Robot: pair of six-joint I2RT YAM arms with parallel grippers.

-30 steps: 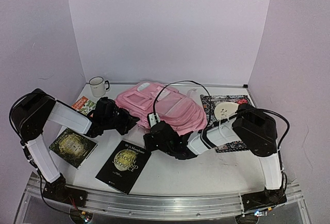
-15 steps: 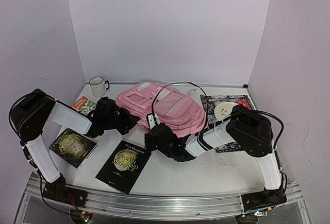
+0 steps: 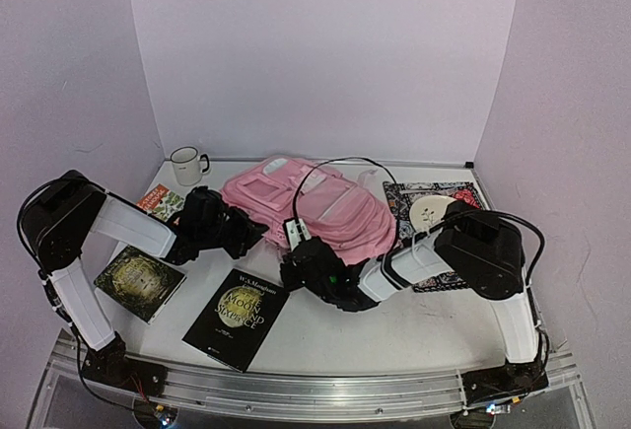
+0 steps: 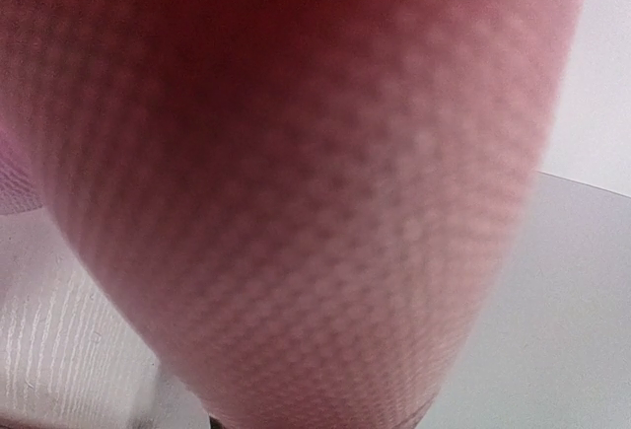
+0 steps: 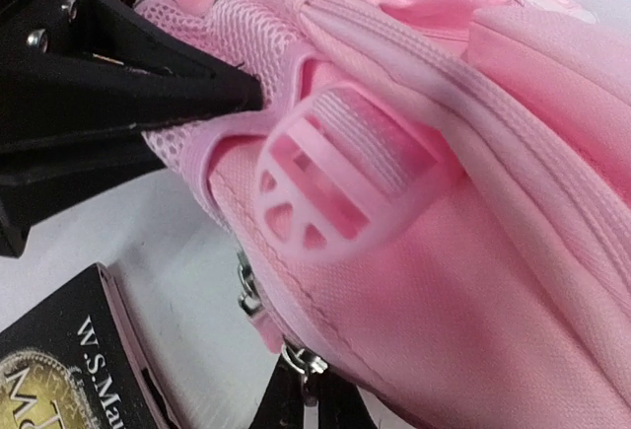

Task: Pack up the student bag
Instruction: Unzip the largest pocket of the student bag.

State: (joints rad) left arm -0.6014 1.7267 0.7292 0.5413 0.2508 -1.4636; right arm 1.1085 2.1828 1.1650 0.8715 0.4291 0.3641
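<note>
The pink student bag (image 3: 315, 207) lies flat in the middle of the table. My left gripper (image 3: 254, 232) is at its left near edge. In the right wrist view its black fingers (image 5: 148, 74) are shut on a pink mesh strap (image 5: 232, 39). The left wrist view shows only blurred pink mesh (image 4: 296, 173), which hides its fingers. My right gripper (image 3: 294, 259) is at the bag's near corner. Its fingertips (image 5: 296, 409) are shut on a metal zipper pull (image 5: 314, 362), below a pink plastic buckle (image 5: 325, 178). A second zipper pull (image 5: 246, 289) hangs beside it.
A black book (image 3: 237, 316) lies just in front of the bag and shows in the right wrist view (image 5: 69, 380). A dark book with a gold disc (image 3: 138, 279) lies near left. An orange book (image 3: 160, 199) and a white mug (image 3: 185, 165) are far left. A patterned case (image 3: 434, 214) lies right.
The right arm's elbow has swung a little, while its gripper stays at the bag's near corner. The left arm and the bag have hardly moved.
</note>
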